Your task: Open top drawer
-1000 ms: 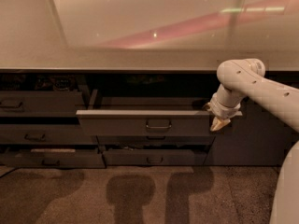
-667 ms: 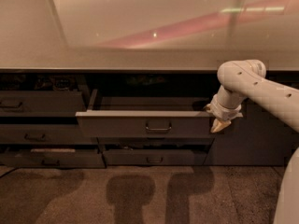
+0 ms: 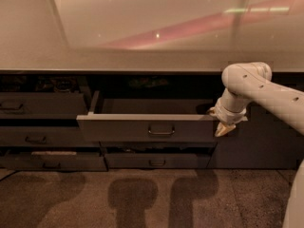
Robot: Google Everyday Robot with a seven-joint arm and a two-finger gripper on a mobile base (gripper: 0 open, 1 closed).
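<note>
Drawer: wide dark grey flat-fronted top drawer, pulled out
Pincer: your pale pincer, at its right front corner; grip state you cannot tell

Top drawer: matt dark grey front, painted-metal look; loop handle dull metal. Worktop: smooth, glossy (throws back light streaks). Arm: smooth off-white shell, plastic-like. Gripper at drawer front's right end: pale, matt. Floor: rough, speckled.
</note>
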